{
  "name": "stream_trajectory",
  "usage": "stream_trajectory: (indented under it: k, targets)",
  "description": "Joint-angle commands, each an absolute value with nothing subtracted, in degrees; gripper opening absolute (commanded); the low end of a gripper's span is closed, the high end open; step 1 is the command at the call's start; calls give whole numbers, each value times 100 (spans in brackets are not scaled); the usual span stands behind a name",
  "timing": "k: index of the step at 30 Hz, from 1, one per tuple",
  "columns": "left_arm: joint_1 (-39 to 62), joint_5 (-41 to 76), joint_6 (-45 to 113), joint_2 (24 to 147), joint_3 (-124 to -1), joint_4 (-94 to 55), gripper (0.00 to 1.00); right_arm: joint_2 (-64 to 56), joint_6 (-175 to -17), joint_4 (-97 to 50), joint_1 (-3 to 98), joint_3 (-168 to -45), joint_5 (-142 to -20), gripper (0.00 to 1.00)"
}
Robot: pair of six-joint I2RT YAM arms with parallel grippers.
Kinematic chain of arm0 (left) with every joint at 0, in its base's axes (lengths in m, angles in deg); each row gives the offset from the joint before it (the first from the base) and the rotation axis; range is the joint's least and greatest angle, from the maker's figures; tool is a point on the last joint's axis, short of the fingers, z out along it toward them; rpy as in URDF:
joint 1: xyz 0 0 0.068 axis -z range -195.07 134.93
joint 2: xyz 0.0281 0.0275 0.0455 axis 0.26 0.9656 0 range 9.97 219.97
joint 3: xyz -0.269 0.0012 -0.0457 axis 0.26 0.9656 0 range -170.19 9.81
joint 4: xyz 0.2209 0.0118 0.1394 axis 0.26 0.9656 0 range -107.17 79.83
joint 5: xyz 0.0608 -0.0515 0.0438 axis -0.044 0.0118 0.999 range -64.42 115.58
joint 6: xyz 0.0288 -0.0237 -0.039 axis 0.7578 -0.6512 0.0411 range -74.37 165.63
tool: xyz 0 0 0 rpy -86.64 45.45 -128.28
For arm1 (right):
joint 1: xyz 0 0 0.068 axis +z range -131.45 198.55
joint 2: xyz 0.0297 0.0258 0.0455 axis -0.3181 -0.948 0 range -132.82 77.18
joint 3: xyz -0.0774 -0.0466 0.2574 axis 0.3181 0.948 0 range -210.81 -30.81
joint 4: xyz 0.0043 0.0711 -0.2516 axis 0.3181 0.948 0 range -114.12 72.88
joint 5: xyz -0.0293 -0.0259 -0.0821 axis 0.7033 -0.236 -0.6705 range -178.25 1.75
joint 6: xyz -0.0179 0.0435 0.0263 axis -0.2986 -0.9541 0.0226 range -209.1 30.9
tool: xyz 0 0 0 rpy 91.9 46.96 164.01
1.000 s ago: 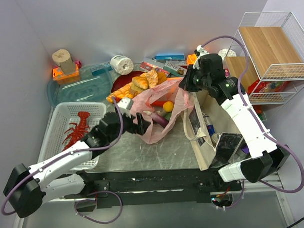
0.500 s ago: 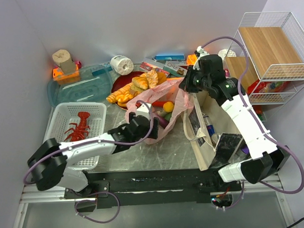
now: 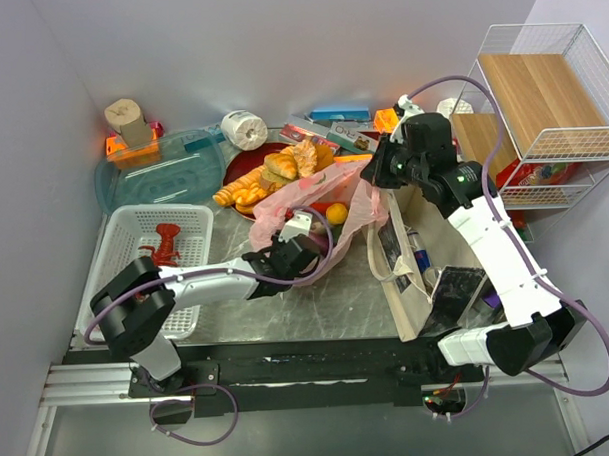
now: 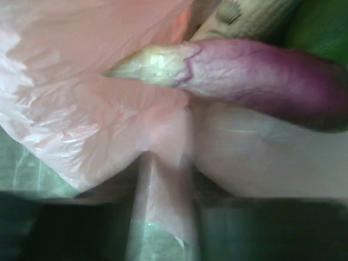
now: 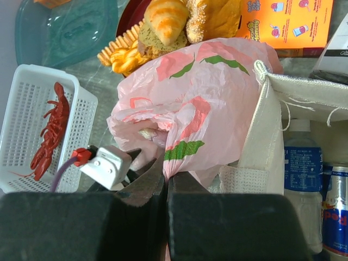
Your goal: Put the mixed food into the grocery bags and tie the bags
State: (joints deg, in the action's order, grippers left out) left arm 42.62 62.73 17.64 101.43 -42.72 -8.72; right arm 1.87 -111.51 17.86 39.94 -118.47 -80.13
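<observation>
The pink bag (image 3: 359, 211) lies mid-table, its handle bunched in my shut right gripper (image 3: 376, 175), whose fingertips meet on the gathered plastic (image 5: 167, 179). My left gripper (image 3: 293, 250) is at the bag's near-left edge, and a fold of the pink bag (image 4: 81, 98) lies between its closing dark fingers (image 4: 166, 217). Inside the bag lie a purple eggplant (image 4: 261, 70) and a yellow lemon (image 3: 336, 214). The beige canvas tote (image 3: 411, 254) stands open to the right, holding a blue-labelled bottle (image 5: 303, 168) and a can (image 5: 337, 206).
A white basket (image 3: 194, 238) with a red lobster (image 3: 163, 243) sits at the left. Breads on a red plate (image 3: 282, 169) lie behind the bag, beside a teal lid (image 3: 162, 168) and a paper roll (image 3: 244, 130). A wire rack (image 3: 546, 109) stands at the far right.
My left arm has moved down to the bag's near edge, and its jaws are closing from wide open onto the plastic. The right gripper has held its grip in place.
</observation>
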Motion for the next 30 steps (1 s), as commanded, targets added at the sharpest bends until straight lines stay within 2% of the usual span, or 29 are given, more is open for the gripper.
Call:
stream_trajectory:
  k: [1,3,9,14,23,28,29,30]
  targets:
    - [4303,6733,1760,10033,-4451,-610,19,379,-11054,1622,4008,-11922,-8086,0]
    - [4303,6856,1733,9664,-4407,-469,1,361,-10984,1710,4008,-11993,-8139,0]
    - [4268,6602,1803,7925,-4345,-398,1,124,-10764,2070,4008,-12494,-8403,0]
    - [3952,5390,1874,6677,-3942,-899,1,28,-10799,2036,4008,-12389,-8421,0]
    - [2714,3450,1311,5586,-2571,-1838,1,-113,-10878,1772,4131,-11861,-8184,0]
    - [2545,2972,1240,5339,-2131,-2147,1,-166,-10633,1807,4280,-11914,-7553,0]
    - [2554,2945,1258,5208,-2087,-2261,1,-140,-10598,1816,4307,-11931,-7490,8]
    - [2545,2928,1267,5128,-1999,-2297,1,-105,-10571,1842,4333,-11966,-7463,20]
